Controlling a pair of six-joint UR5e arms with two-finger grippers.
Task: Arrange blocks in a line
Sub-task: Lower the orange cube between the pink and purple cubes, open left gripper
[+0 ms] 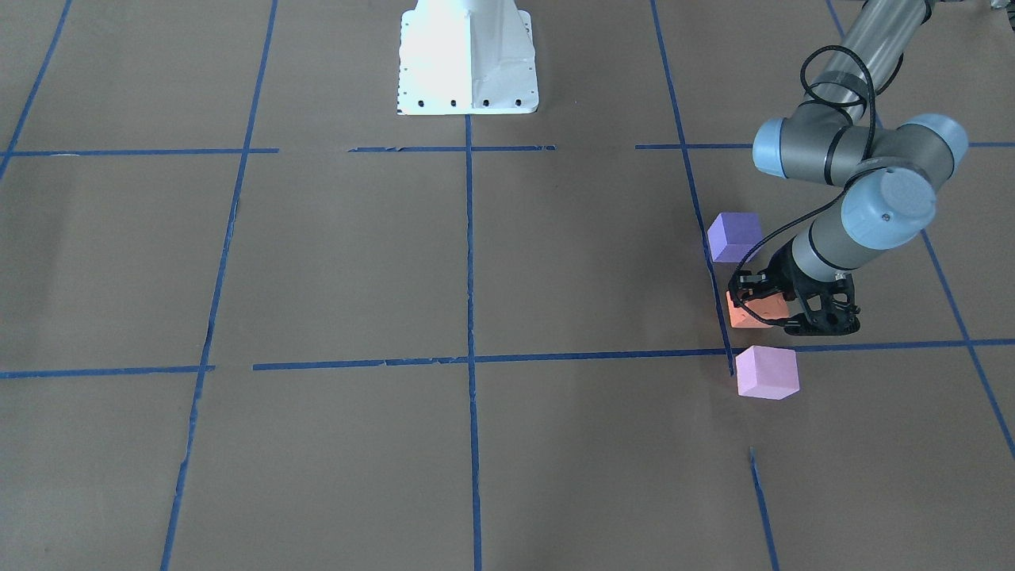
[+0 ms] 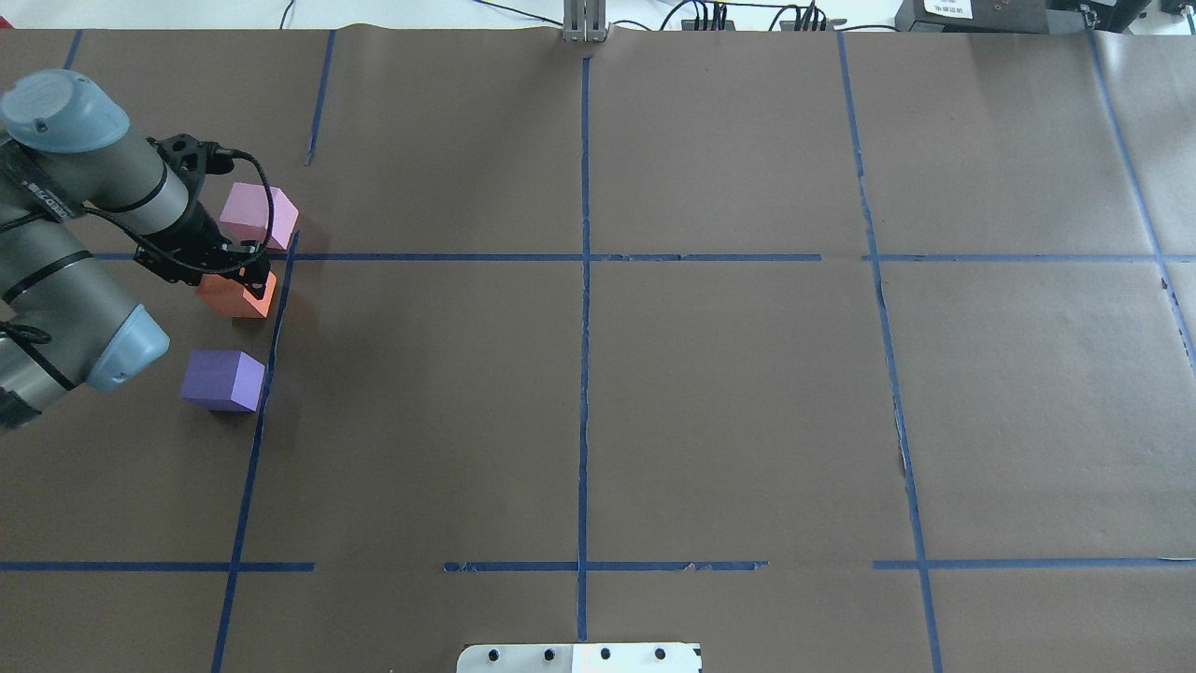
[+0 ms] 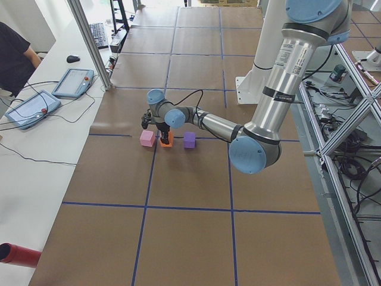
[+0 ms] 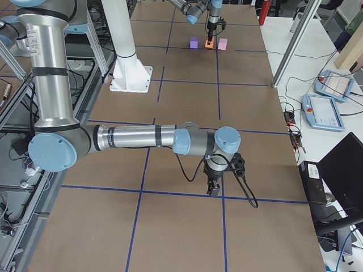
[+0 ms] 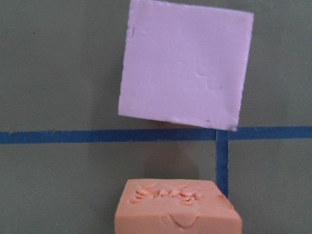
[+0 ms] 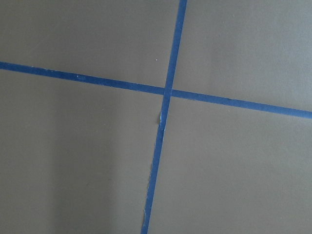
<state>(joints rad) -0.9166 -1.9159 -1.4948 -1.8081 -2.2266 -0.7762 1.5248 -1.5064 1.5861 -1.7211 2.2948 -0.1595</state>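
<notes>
Evidently the orange block [image 1: 744, 317] is the one being worked. It sits at the right of the front-facing frame, between the purple block [image 1: 734, 235] above it and the pale pink block [image 1: 766, 372] below, apart from both. All three lie in a rough column along a blue tape line [image 1: 720, 305].

The left gripper [image 1: 763, 308] is down on the orange block with its fingers close on either side, and seems to hold it. The placing step looks nearly done. The next move would be to nudge the orange block square with its neighbours, then open and lift straight up without dragging it.

The right gripper [image 4: 214, 190] hangs over bare table [image 4: 187, 226], well apart from the blocks; I cannot tell how far open it is.
</notes>
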